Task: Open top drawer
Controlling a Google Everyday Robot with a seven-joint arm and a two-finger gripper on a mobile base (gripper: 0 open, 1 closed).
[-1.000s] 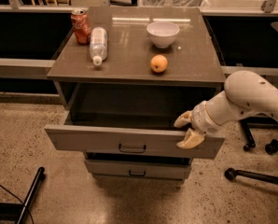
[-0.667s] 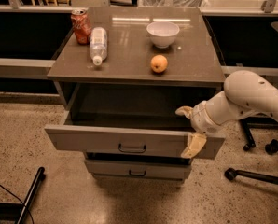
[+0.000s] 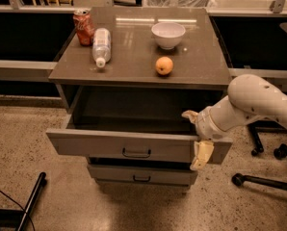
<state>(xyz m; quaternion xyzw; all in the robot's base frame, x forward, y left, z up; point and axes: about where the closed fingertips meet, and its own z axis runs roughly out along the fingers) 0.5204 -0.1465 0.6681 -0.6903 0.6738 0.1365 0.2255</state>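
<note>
The top drawer (image 3: 100,146) of the grey cabinet stands pulled out, its inside dark and bare as far as I see. Its small dark loop handle (image 3: 136,153) is at the centre of the front. My gripper (image 3: 195,136) is at the right end of the drawer front, reaching in from the right on the white arm (image 3: 259,102). The gripper is open: one finger (image 3: 189,114) lies over the top rim on the inner side, the other finger (image 3: 202,155) hangs down in front of the panel.
On the cabinet top (image 3: 134,71) are a red can (image 3: 83,27), a lying water bottle (image 3: 101,44), a white bowl (image 3: 168,34) and an orange (image 3: 164,65). A lower drawer (image 3: 141,175) is slightly open. Chair legs and wheels (image 3: 264,182) are at right, a black bar (image 3: 30,203) lower left.
The gripper's fingers have spread apart; the lower finger has swung down in front of the drawer panel. The drawer and the arm have stayed about where they were.
</note>
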